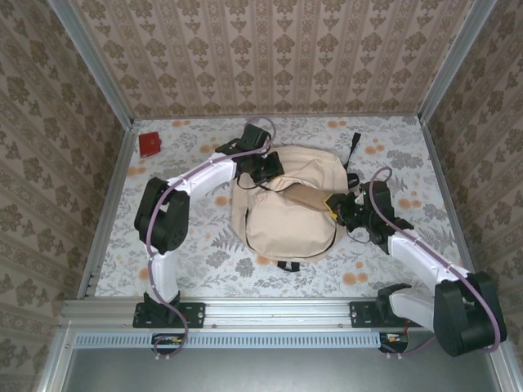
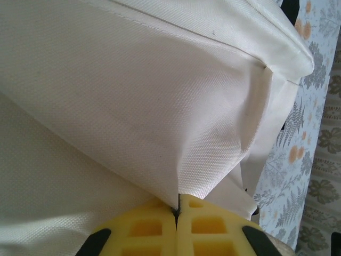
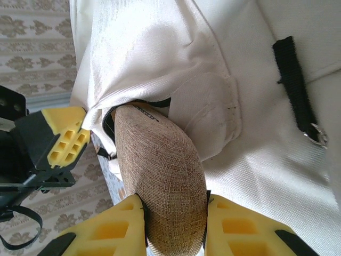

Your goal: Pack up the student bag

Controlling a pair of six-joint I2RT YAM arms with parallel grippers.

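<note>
The student bag (image 1: pixel 286 216), a large beige backpack, lies flat in the middle of the table. My left gripper (image 1: pixel 265 171) is at its upper left edge. In the left wrist view that gripper (image 2: pixel 177 209) is shut, its yellow fingers pinching a fold of the bag's fabric (image 2: pixel 160 106) and pulling it up. My right gripper (image 1: pixel 345 208) comes in from the right, shut on a brown woven case (image 1: pixel 312 198). The right wrist view shows this gripper (image 3: pixel 173 205) clamping the case (image 3: pixel 160 170), whose far end pokes into the bag's zipper opening (image 3: pixel 109 120). The inside of the bag is hidden.
A small red object (image 1: pixel 149 144) lies at the table's far left corner. Black straps (image 1: pixel 353 147) stick out behind the bag, and one strap (image 3: pixel 293 85) crosses its beige side. Patterned walls close in the table on three sides.
</note>
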